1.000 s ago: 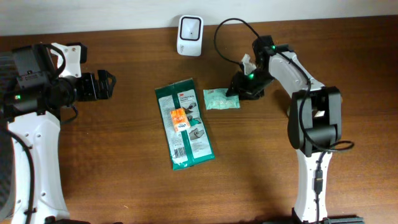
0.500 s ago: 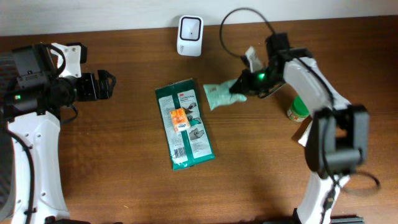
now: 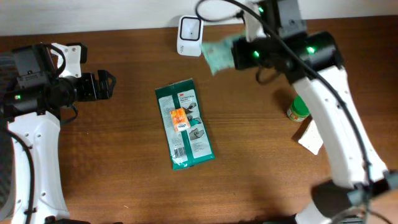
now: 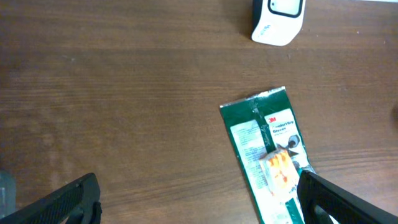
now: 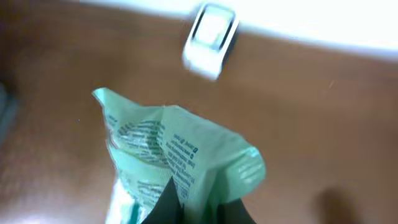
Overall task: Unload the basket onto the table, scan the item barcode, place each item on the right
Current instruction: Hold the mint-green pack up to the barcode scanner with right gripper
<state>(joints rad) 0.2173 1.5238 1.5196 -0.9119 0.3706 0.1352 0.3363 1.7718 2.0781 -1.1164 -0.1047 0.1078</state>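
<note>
My right gripper [image 3: 235, 55] is shut on a pale green packet [image 3: 219, 52], held in the air just right of the white barcode scanner [image 3: 189, 28] at the table's back edge. In the right wrist view the packet [image 5: 177, 155] fills the lower middle with printed text facing the camera, pinched between my dark fingertips [image 5: 171, 202], and the scanner [image 5: 210, 40] lies beyond it. My left gripper [image 3: 102, 85] stands open at the left, well away. In its wrist view its gripper [image 4: 199, 199] hangs above bare wood with nothing between the jaws.
A long dark green 3M packet [image 3: 185, 124] with a small orange item [image 3: 178, 119] on it lies mid-table; it also shows in the left wrist view as the green packet [image 4: 267, 155]. A green-capped jar [image 3: 298, 108] and a pale card [image 3: 311, 137] sit at the right.
My right gripper closed on the pale green packet, lifted it off the table and carried it back and left toward the scanner. The left arm has not moved.
</note>
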